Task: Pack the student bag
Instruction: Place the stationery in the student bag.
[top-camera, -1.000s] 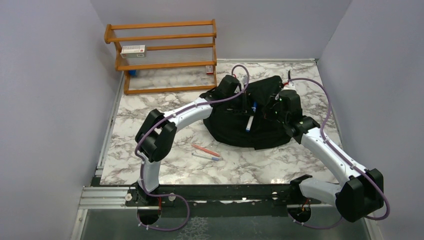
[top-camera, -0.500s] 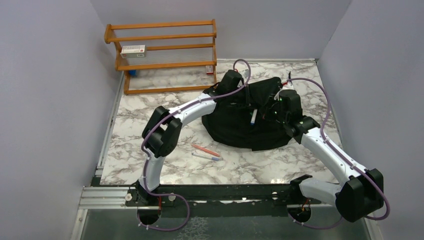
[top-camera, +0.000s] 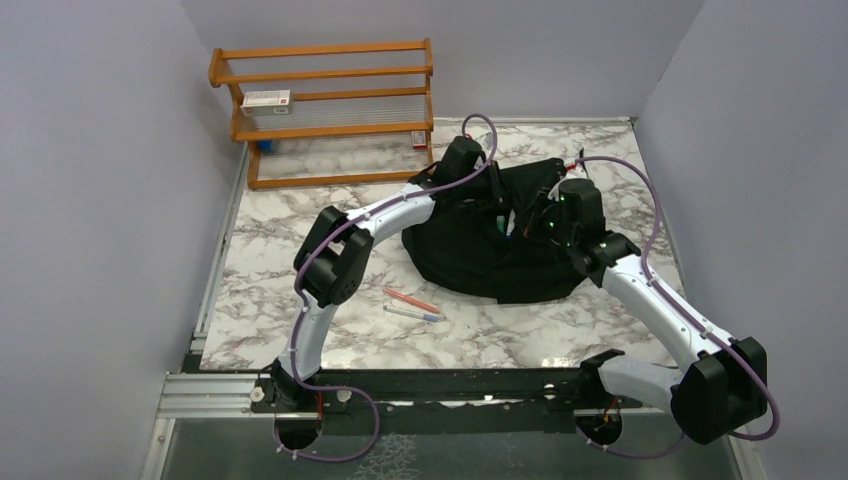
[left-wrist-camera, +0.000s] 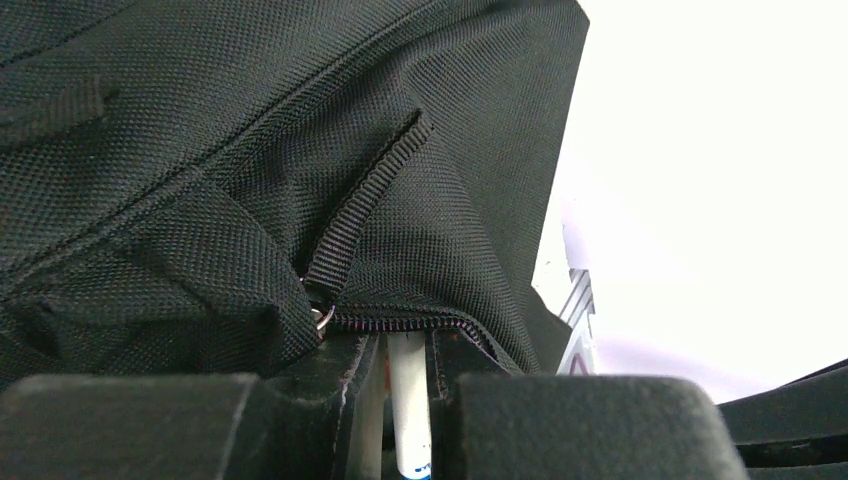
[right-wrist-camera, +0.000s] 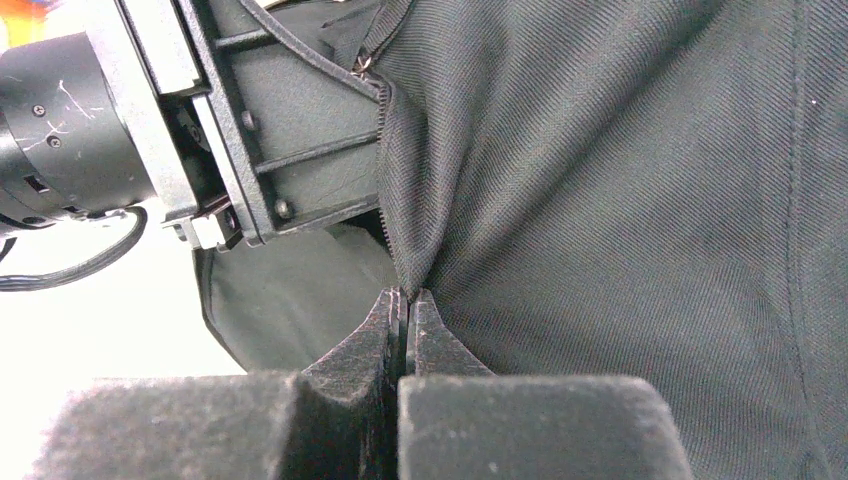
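The student bag (top-camera: 470, 258) is a black fabric backpack lying on the marble table. My left gripper (left-wrist-camera: 405, 345) is shut on a white pen (left-wrist-camera: 408, 400) with blue print. The pen's front end goes under the zipper edge (left-wrist-camera: 400, 323) of the bag (left-wrist-camera: 200, 150). In the top view the left gripper (top-camera: 497, 212) is over the middle of the bag and the pen barely shows. My right gripper (right-wrist-camera: 405, 300) is shut on a fold of bag fabric (right-wrist-camera: 620, 200) just below the zipper line, right beside the left gripper's body (right-wrist-camera: 280, 130). From above, the right gripper (top-camera: 537, 225) is at the bag's right part.
Two loose pens lie on the table in front of the bag, an orange one (top-camera: 411, 300) and a white-blue one (top-camera: 414, 314). A wooden shelf rack (top-camera: 330, 110) stands at the back left with a small box (top-camera: 266, 99) on it.
The left arm has stretched farther out and carried the pen forward and up the bag; the pen, plainly visible over the bag before, is now mostly tucked in. The right arm has held still.
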